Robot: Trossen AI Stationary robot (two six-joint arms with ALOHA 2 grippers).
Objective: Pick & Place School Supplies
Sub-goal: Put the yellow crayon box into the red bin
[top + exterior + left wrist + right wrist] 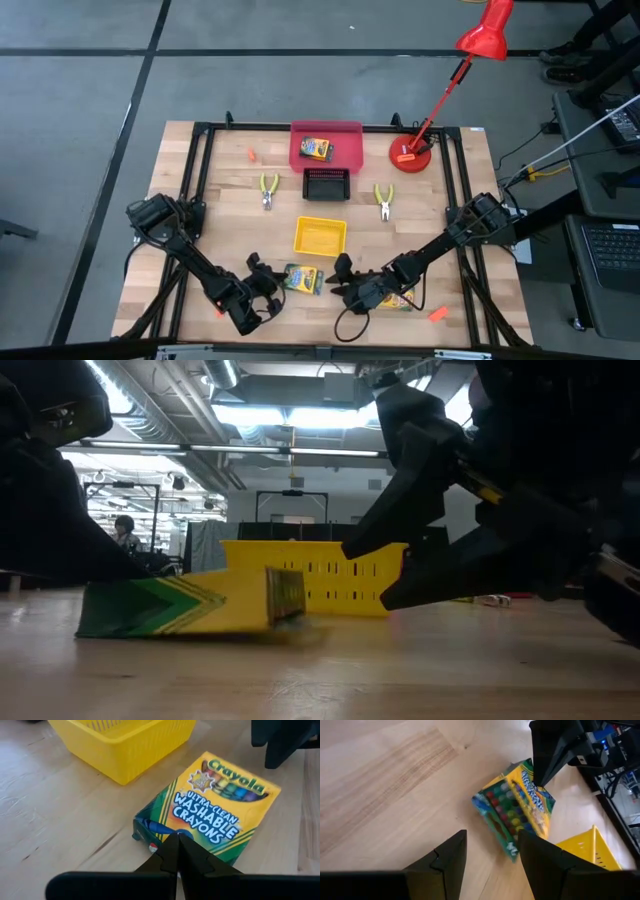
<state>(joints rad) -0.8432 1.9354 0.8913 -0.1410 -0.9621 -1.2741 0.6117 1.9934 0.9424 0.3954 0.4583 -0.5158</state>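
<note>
Both grippers sit low over the near edge of the pale wooden table (200, 200), facing each other across one crayon box. On the left arm, the dark two-finger left gripper (262, 288) has its fingers pressed together, nothing between them, its tips just beside the end of a flat yellow-and-green cardboard crayon box (302, 278) that lies face up on the wood; the left wrist view shows this box's printed front (210, 810) right ahead of the closed fingertips (176, 855). The dark right gripper (343, 280) has its jaws partly open and holds nothing; its own wrist view shows the two fingers (445, 857) apart with the same box (517, 805) lying on the table just beyond them.

A second yellow-and-green crayon box (398, 300) lies under the right arm's forearm near the front edge, and a third (316, 149) rests inside the red plastic tray (345, 135) at the far side. Between them stand a black slotted tray (325, 185) and a yellow plastic tray (319, 236), the yellow one just beyond the first box. Two small yellow-handled pliers lie on the wood, one (268, 190) left of the black tray and one (384, 200) right of it. Tiny orange-red stubby pieces lie scattered: one (250, 155) near the red tray, one (437, 313) at the front right, one (218, 309) at the front left. A red desk lamp (412, 155) stands at the far right corner.
</note>
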